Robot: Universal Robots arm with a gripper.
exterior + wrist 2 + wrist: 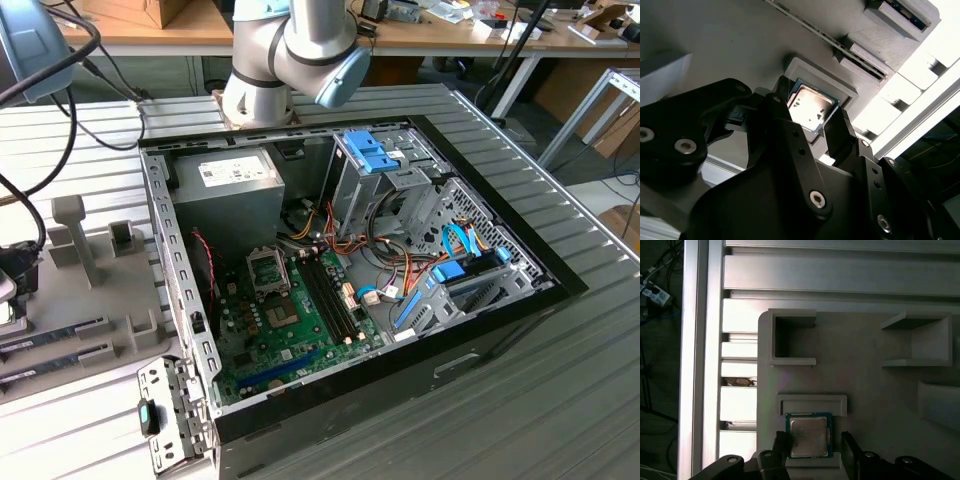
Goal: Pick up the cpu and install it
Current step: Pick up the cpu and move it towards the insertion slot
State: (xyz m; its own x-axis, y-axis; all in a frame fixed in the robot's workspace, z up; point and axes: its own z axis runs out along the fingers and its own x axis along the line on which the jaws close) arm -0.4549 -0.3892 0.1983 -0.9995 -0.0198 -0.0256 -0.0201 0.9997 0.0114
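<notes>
The surface (560, 330) is a grey bench of ribbed aluminium profiles, long parallel slats with dark grooves between them. In the first wrist view its bright slats (840, 282) run on past the tips of the jaws. Wooden benches (430, 35) cluttered with small items and cables close the room behind. The pale grey arm (290, 50), with rounded joints and a blue cap, stands at the far edge of the surface.

A matt grey fixture plate (90, 300) lies flat on the slats, moulded with square pockets and raised blocks; long thin memory strips (55, 335) rest in its slots. To the exterior view's right of it stands an open computer case (480, 330) with a black rim. Inside it are a green motherboard (270, 340), a plain grey power supply box (225, 195), blue plastic latches and a square metal-framed socket (268, 270).

The cpu (808, 436) sits between the jaws in a shallow square recess of the plate (865, 400), flat, its silvery metal top dully reflective inside a thin green rim. In the second wrist view the cpu (810, 107) catches a pale glare. The jaws stand apart, one black angular finger on each side of the chip; the fingers (849, 447) are matt with small screw heads. A slim gap shows on one side, and on the other I cannot tell whether finger and chip touch.
</notes>
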